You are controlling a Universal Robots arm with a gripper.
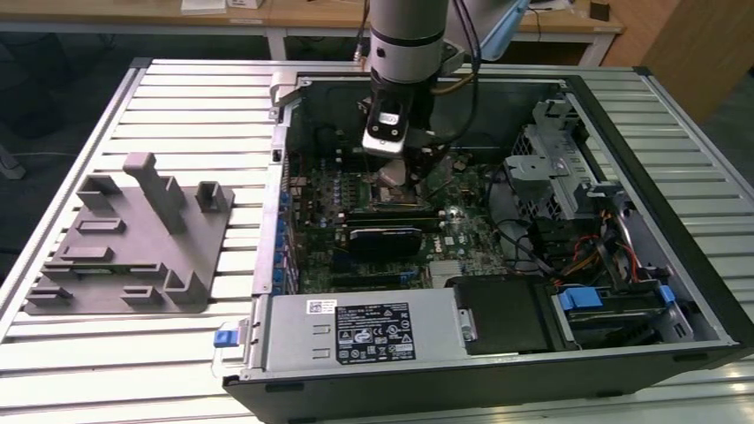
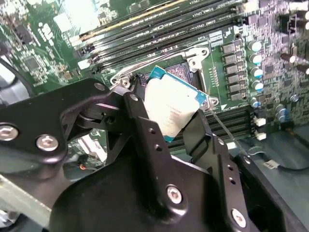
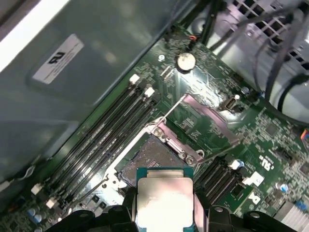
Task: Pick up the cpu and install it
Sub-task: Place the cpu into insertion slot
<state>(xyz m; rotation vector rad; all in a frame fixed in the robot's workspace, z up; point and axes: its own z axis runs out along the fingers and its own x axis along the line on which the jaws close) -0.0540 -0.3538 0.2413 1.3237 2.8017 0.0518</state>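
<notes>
Second wrist view: claw (image 2: 170, 121) clamps cpu (image 2: 174, 104) near open socket (image 2: 179, 71).

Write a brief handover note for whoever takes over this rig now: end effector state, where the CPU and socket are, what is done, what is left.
End effector: shut on the cpu, gripping two opposite edges.
Cpu: held inside the computer case, close above the socket, in both wrist views.
Socket: open, no chip in it; its metal frame is swung back.
Done: cpu picked up and brought to the motherboard.
Left: cpu not yet seated in the socket; frame not yet closed.
</notes>
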